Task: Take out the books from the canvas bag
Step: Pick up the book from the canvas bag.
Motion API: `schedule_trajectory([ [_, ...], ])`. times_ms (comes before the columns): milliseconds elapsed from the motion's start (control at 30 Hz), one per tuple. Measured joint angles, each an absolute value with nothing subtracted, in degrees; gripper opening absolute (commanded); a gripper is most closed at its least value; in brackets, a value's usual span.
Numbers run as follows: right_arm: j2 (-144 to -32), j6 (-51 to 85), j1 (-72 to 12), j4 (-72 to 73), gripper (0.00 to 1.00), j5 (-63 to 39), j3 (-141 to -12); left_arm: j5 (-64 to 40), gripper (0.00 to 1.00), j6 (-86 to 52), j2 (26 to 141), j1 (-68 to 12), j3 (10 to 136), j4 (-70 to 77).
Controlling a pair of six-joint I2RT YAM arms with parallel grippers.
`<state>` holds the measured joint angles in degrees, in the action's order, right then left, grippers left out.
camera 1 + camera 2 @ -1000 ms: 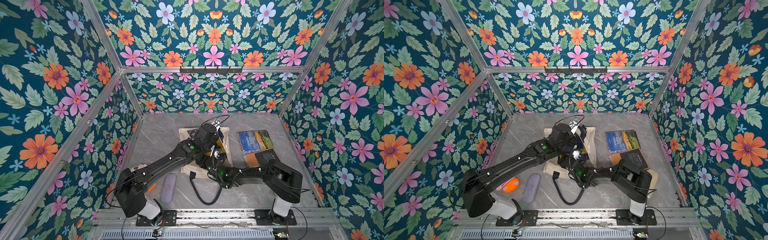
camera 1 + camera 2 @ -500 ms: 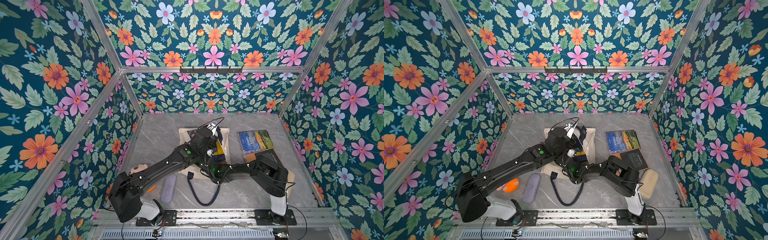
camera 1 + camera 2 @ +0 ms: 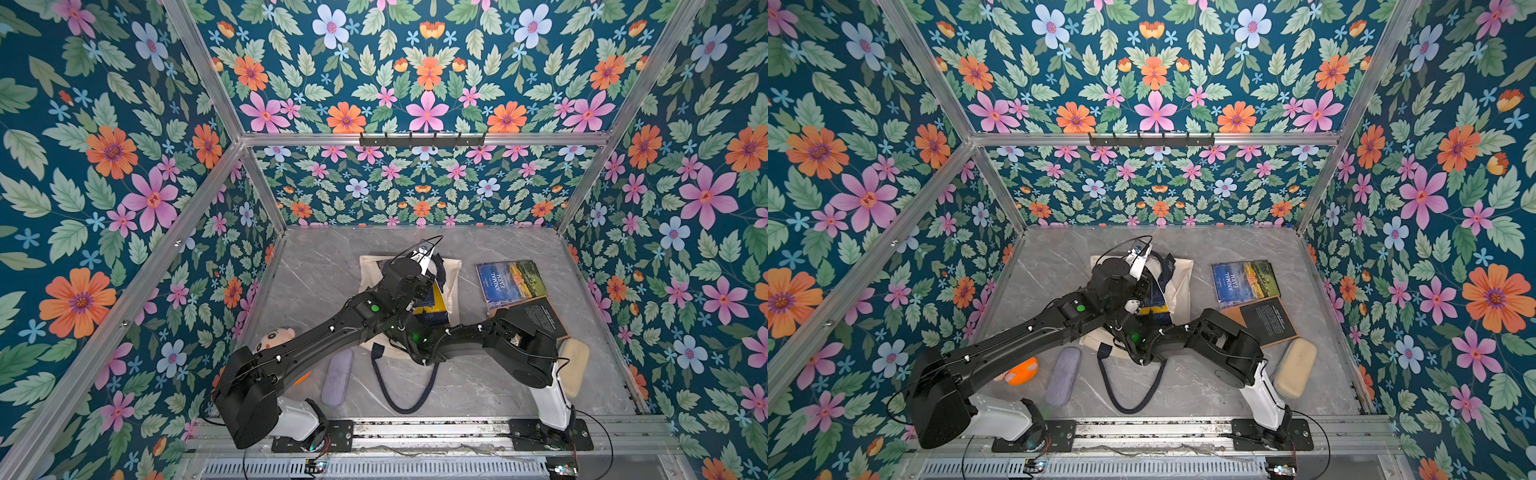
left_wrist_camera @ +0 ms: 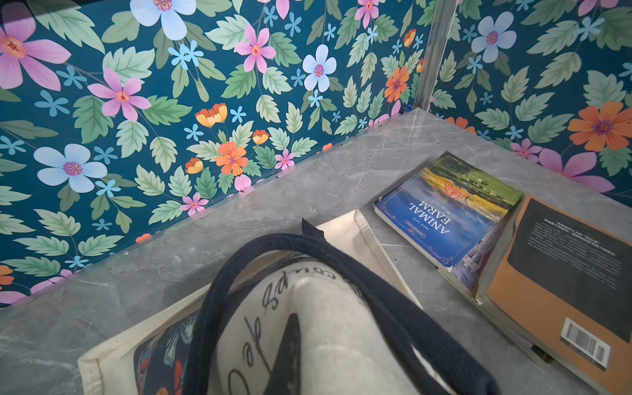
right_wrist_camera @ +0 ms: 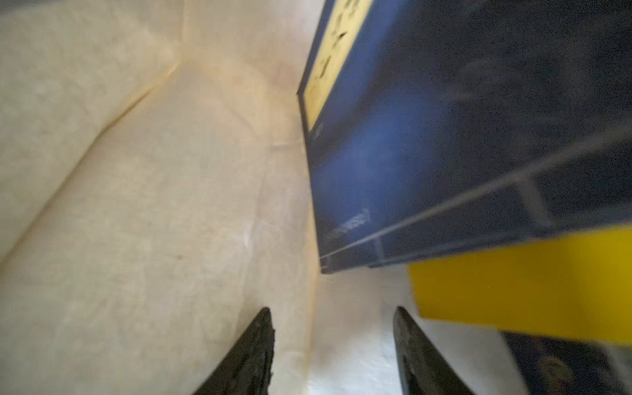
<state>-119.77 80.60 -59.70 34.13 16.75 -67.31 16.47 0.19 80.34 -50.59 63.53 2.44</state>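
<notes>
"ANIMAL FARM": white capitals on landscape book [image 4: 444, 212], right of bag [image 4: 318, 328] | bag: cursive script, creased, not legible | black-backed book [image 4: 564, 273], right, nearer: small print and barcode, too small to read | navy book [image 5: 444, 136]: yellow label, blurred

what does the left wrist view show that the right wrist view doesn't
Only left wrist: the Animal Farm book and a black-backed book lying on the table, plus a navy handle. Only right wrist: a navy book, a yellow book and the open right claw. Both: the cream canvas bag, seen from outside versus inside.
</notes>
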Motion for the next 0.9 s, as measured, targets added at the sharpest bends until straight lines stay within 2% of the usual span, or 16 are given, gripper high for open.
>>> schedule_trajectory([
  [100,-121.40,80.55,-59.24,33.91,0.52,16.75,-69.63,15.99,0.00,-0.14,80.25,-50.61,63.16,3.09],
  [233,-123.20,80.36,-58.85,33.61,0.40,17.08,-72.42,15.59,0.00,-0.69,80.25,-50.54,62.85,3.77],
  [333,-124.36,80.34,-58.59,33.34,0.38,17.85,-73.60,15.35,0.00,-1.08,80.18,-50.52,62.57,4.29],
  [467,-125.38,80.44,-57.63,32.95,0.29,18.50,-74.22,15.18,0.00,-1.23,80.03,-50.68,62.17,4.82],
  [900,-121.30,79.00,-55.13,34.98,0.07,18.04,-69.08,18.68,0.00,-0.78,80.49,-51.11,62.30,5.61],
])
